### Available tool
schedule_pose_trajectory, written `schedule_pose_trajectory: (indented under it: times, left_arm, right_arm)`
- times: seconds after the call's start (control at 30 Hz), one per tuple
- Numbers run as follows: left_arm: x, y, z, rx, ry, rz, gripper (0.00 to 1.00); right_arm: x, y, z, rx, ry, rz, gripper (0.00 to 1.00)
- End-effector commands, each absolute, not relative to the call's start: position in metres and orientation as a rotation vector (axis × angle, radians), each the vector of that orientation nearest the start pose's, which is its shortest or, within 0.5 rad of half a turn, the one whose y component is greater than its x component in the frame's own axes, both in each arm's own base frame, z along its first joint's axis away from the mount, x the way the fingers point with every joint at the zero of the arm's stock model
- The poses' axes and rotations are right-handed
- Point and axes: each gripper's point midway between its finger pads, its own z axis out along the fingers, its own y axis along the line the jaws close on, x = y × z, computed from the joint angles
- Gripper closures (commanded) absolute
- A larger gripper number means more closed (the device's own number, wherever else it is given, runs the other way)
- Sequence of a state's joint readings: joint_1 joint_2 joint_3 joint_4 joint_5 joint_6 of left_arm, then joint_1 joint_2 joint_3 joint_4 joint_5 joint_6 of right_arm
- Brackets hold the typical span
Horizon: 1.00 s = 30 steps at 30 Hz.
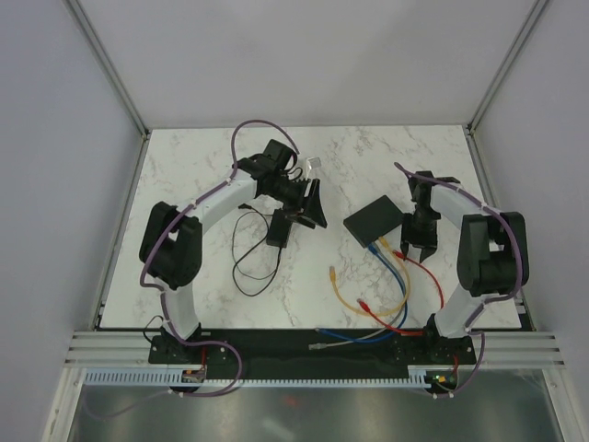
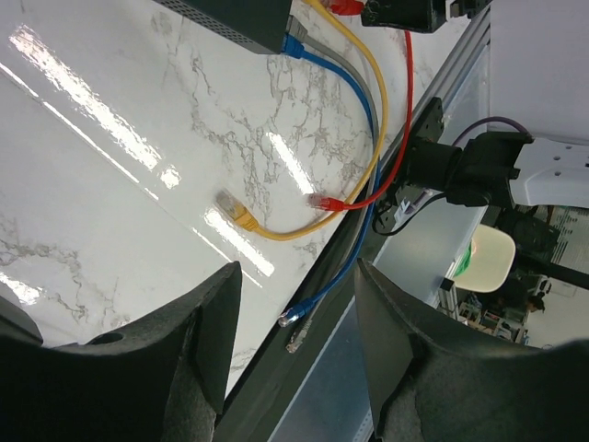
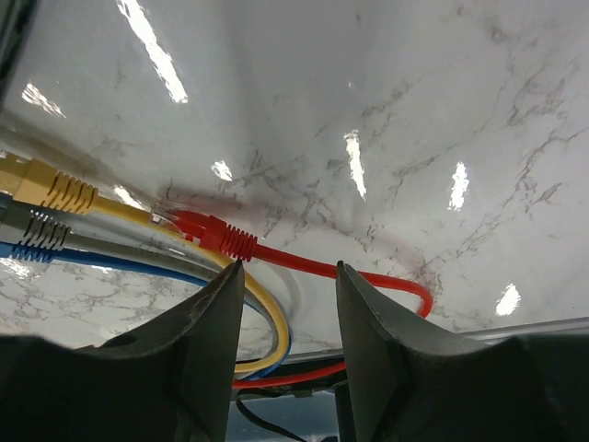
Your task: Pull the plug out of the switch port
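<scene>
Our right claw hangs spread above the red plug near the switch; our left claw, well apart, is spread too.

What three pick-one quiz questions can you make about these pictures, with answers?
1. Where is the switch? A beside the right gripper B in the far left corner C off the table
2. What colour is the plug just ahead of that gripper? A green B red C white
3. How is the right gripper? A open B shut C holding a plug
Answers: 1 A, they sit side by side. 2 B, its wrist view shows red. 3 A, its tips stand apart, gripping nothing.
</scene>
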<state>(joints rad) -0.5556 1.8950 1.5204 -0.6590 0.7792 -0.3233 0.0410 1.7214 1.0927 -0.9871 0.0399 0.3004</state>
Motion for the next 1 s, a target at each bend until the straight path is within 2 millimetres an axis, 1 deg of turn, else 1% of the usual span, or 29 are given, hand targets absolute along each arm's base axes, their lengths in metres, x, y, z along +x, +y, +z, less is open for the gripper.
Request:
schedule_pose_trajectory:
  times: [0.0,0.1,0.13,0.37,0.63,0.67,0.73,0.83,0.97]
  left_arm:
    - [0.279,-0.330,0.170,0.693,2.540,-1.366,0.40]
    - [0.281,-0.327,0.168,0.683,2.544,-1.363,0.40]
    - [0.282,-0.326,0.168,0.677,2.545,-1.362,0.40]
    - [0.282,-0.324,0.169,0.672,2.541,-1.371,0.40]
    - [0.281,-0.322,0.167,0.660,2.553,-1.384,0.40]
    - [0.280,-0.322,0.167,0.663,2.551,-1.390,0.40]
    - [0.279,-0.321,0.165,0.660,2.557,-1.392,0.40]
    - [0.279,-0.320,0.166,0.654,2.558,-1.393,0.40]
    - [0.279,-0.318,0.167,0.647,2.557,-1.399,0.40]
  right_arm:
    - [0.253,0.006,0.036,0.266,3.158,-0.164,0.47]
    - [0.250,0.004,0.031,0.243,3.186,-0.199,0.49]
    - [0.249,0.003,0.030,0.240,3.194,-0.209,0.53]
    - [0.247,0.006,0.021,0.204,3.228,-0.183,0.59]
    - [0.247,0.002,0.015,0.179,3.233,-0.219,0.59]
    - [0.246,0.002,0.013,0.179,3.241,-0.218,0.58]
    - [0.250,0.002,0.012,0.178,3.232,-0.210,0.54]
    - [0.255,0.003,0.016,0.184,3.211,-0.197,0.52]
    - [0.264,0.006,0.031,0.205,3.155,-0.171,0.52]
